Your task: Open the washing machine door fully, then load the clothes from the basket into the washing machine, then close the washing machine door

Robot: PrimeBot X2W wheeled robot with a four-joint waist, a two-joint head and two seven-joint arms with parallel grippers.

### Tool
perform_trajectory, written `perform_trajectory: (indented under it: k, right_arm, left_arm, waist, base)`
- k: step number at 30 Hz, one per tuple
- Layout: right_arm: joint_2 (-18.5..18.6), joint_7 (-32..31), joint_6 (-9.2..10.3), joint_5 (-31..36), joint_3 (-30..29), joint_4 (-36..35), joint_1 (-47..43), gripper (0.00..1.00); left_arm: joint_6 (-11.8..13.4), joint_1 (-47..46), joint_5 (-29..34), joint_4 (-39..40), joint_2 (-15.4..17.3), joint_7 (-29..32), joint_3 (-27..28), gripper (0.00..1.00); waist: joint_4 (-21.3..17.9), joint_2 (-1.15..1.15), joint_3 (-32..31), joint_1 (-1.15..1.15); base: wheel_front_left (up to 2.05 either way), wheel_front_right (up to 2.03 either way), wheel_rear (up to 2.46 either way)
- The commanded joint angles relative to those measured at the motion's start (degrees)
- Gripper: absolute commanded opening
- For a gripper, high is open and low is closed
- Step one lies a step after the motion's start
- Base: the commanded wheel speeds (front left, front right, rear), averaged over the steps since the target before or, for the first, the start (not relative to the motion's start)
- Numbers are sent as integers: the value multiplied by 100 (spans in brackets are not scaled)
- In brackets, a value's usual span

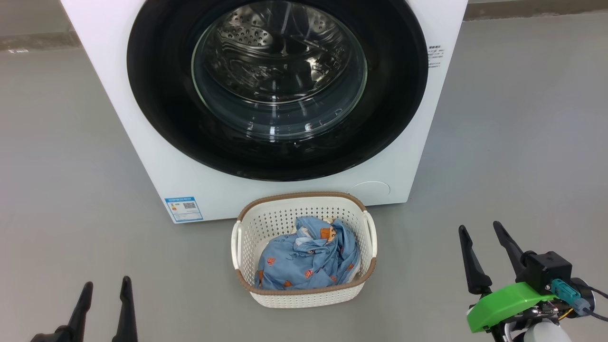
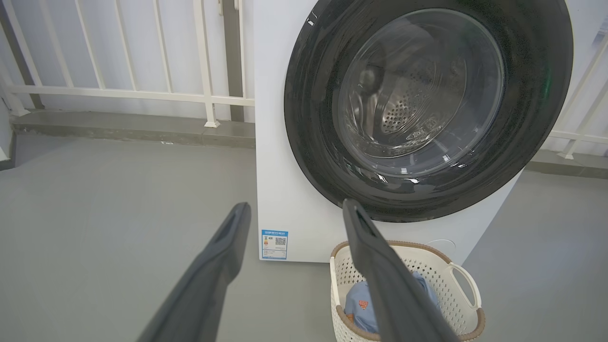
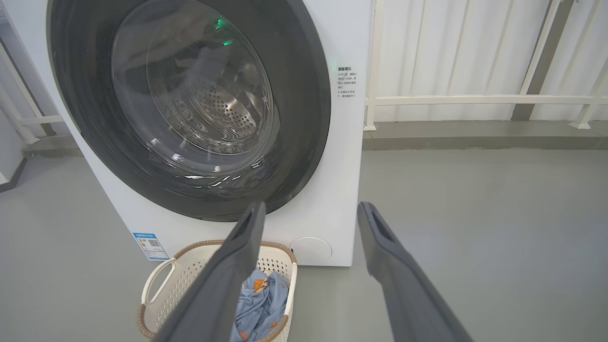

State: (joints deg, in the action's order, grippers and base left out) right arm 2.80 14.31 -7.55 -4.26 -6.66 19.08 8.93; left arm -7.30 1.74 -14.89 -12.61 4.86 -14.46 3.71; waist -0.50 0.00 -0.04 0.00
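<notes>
wide-spread left gripper [image 2: 295, 206], holding nothing. beyond, closed washing machine door [image 2: 308, 118] on the washing machine [image 2: 273, 156]. near right, basket [image 2: 451, 285] with blue clothes [image 2: 358, 304], just before the machine. far left, white railing [image 2: 204, 71].

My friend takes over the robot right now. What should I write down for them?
Left gripper: jaws open, empty.
Right gripper: jaws open, empty.
The washing machine door is shut on the washing machine. The basket stands on the floor in front of it, with the clothes inside.
Done: nothing yet.
Left: open the door fully, load the clothes, close the door.
</notes>
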Motion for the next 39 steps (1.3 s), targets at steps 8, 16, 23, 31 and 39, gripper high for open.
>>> perform_trajectory:
  k: [8, 16, 23, 31, 39]
  right_arm:
    - [9, 69, 6, -71, 97, -115, 261, 100]
    - [9, 69, 6, -98, 96, -93, 266, 100]
    - [8, 69, 6, -107, 99, -113, 250, 100]
    - [8, 69, 6, -147, 52, -163, 254, 100]
    - [8, 69, 6, -152, 35, -182, 227, 100]
  left_arm:
    - [-6, -254, 85, 20, 53, -54, 292, 100]
    - [-12, -274, 177, 20, 42, -54, 310, 100]
    - [-14, -273, 380, 43, 82, -54, 331, 100]
    - [-16, -285, 374, 60, 60, -54, 372, 100]
    - [-18, -291, 343, 71, 60, -54, 364, 100]
  waist:
    - [-3, 0, -7, 0]
    - [-11, 0, -17, 0]
    - [-11, 0, -23, 0]
    - [-25, 0, 1, 0]
    - [-38, 0, 24, 0]
  base:
    - [0, 0, 0]
    - [0, 0, 0]
    - [15, 15, -31]
    - [73, 73, -145]
    - [120, 120, -241]
